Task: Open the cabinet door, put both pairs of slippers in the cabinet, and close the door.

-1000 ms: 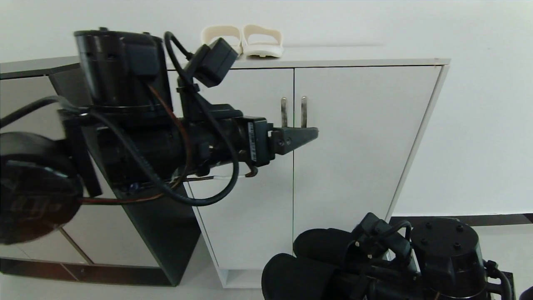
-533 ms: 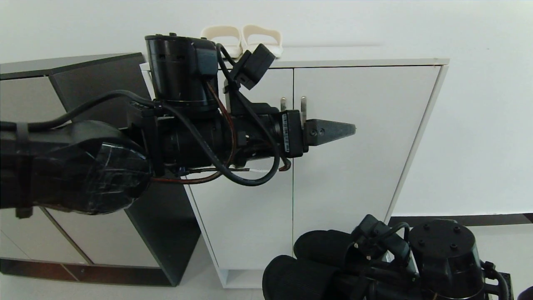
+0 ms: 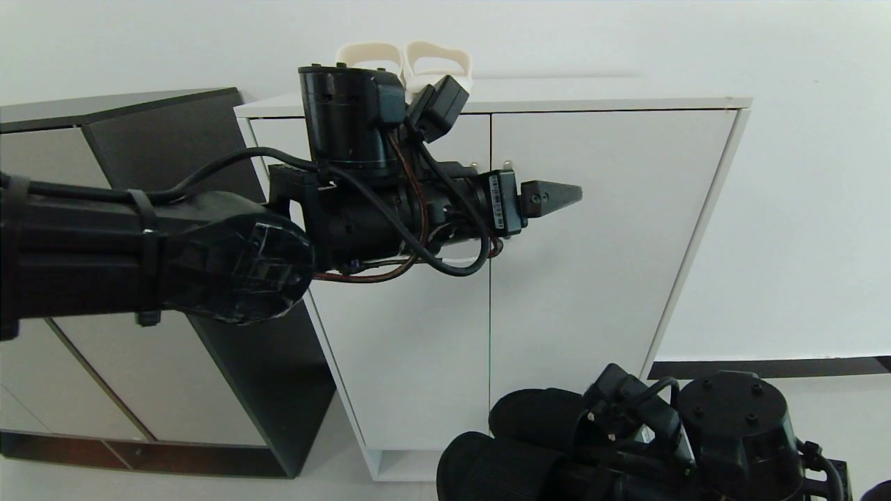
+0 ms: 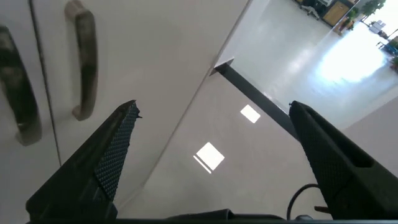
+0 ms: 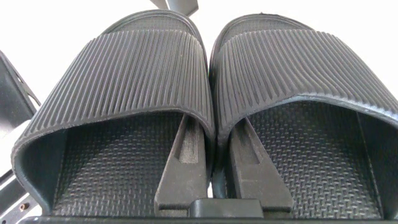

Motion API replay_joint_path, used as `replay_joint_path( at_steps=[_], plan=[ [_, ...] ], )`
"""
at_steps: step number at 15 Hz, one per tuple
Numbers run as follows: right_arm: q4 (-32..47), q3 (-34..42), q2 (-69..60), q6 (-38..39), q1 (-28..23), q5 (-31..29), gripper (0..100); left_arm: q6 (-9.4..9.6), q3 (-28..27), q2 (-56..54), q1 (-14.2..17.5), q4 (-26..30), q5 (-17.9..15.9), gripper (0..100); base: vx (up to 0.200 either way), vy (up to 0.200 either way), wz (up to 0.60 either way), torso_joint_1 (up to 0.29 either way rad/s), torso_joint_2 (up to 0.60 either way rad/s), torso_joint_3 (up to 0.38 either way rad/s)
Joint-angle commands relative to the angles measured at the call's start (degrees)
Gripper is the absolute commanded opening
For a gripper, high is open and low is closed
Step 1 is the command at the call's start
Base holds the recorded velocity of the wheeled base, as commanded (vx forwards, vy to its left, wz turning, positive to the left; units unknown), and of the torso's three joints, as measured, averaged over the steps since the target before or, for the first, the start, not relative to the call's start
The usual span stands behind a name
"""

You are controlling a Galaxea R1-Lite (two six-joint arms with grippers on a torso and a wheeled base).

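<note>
Up at shut cabinet point(image 3: 598, 229) doors: left gripper point(image 3: 567, 194) spread wide, empty, just beside handles point(image 4: 84, 62). Low right: right gripper point(image 5: 214, 143) clamped on black slippers point(image 3: 515, 445), inner walls pinched together. On cabinet top: white slippers point(image 3: 404, 64).

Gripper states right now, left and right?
Left gripper: open, empty.
Right gripper: shut on the black slippers.
</note>
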Motion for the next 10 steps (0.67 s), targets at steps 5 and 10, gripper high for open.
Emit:
replay_joint_path(
  at_steps=[5, 10],
  plan=[
    [-0.1, 0.4, 0.5, 0.0, 0.0, 0.0, 0, 1.22, -1.7, 2.4, 2.5, -0.1, 1.3, 100, 0.000, 0.000, 0.00, 0.000, 0.00, 0.000],
    [-0.2, 0.5, 1.2, 0.0, 0.0, 0.0, 0, 1.14, -4.5, 5.7, 3.3, -0.1, 1.6, 100, 0.000, 0.000, 0.00, 0.000, 0.00, 0.000]
  ],
)
